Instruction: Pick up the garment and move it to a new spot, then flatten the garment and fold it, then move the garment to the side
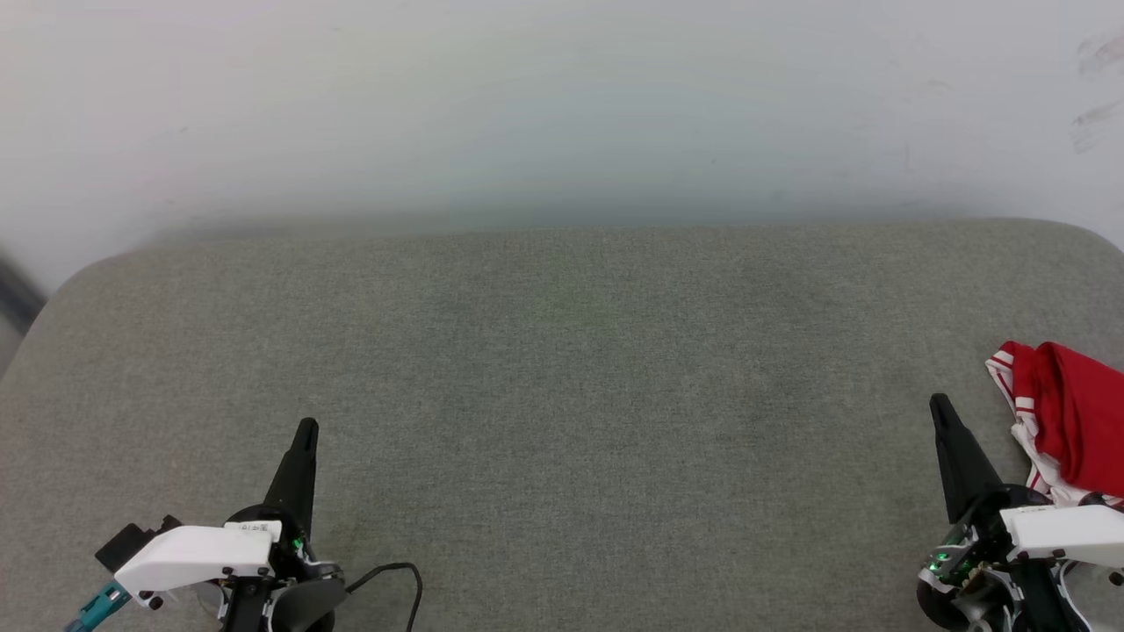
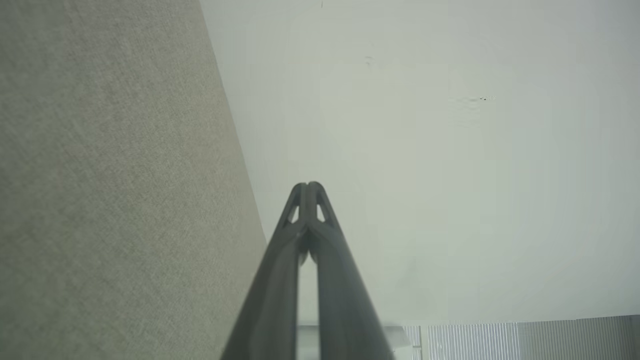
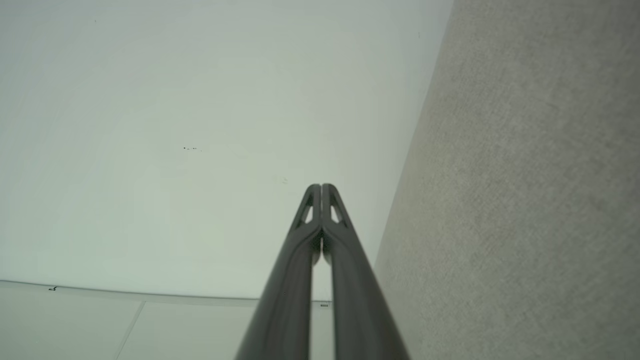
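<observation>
Head view: the garment [image 1: 1076, 412] lies at the far right edge of the grey padded surface [image 1: 562, 351]. It is a red bundle, with striped trim and some white cloth showing at its left side. The picture border cuts off its right part, so I cannot tell if it is folded neatly; the part I see looks rather rumpled. The left gripper [image 1: 306, 430] is low at the left and the right gripper [image 1: 940, 405] low at the right. Both point toward the pale wall [image 1: 562, 105], and each has its two fingers pressed together with nothing between them. The garment is just beside the right gripper, on its outer side and apart from the fingertips, and it is well apart from the left gripper. The wide middle of the surface is bare.

I judge that this scene fits two stages. Either the shirt is a heap waiting to be picked up, or it has been put to the side after the folding. The pictures do not settle which one, so I name no next move; the right arm is simply the nearer one to the cloth.

Left wrist view: the fingers meet at the tips and hold nothing, with padded surface at the left and wall beyond.

Right wrist view: it is the same here, the jaws closed and empty, with padded surface at the right.
</observation>
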Robot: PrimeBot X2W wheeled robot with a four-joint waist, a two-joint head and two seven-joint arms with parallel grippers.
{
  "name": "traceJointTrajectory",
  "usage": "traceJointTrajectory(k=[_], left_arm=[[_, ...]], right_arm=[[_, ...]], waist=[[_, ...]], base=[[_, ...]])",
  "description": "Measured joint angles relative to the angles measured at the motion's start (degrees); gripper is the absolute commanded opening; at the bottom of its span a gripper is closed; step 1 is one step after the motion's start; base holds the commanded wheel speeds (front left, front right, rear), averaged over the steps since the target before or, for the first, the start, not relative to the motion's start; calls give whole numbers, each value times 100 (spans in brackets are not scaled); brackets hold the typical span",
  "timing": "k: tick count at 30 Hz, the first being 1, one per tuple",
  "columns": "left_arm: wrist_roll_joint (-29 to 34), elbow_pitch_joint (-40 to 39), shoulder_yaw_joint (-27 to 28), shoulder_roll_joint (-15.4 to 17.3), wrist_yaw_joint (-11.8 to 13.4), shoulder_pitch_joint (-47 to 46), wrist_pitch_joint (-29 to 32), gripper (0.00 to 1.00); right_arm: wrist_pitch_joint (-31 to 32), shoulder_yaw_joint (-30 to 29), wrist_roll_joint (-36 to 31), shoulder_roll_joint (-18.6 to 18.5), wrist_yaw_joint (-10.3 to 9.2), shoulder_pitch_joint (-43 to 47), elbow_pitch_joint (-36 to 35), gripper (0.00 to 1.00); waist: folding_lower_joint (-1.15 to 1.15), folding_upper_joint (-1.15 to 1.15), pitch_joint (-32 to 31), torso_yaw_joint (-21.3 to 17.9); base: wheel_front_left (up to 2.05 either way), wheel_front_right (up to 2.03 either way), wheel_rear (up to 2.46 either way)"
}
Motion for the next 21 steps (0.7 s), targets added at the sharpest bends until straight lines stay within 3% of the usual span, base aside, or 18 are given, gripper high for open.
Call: traceJointTrajectory(k=[21], left_arm=[[-281, -8, 66, -36, -48, -23, 82, 0]], right_arm=[[19, -13, 337, 0, 0, -47, 76, 0]], waist=[[0, 0, 12, 3]], base=[[0, 0, 0]])
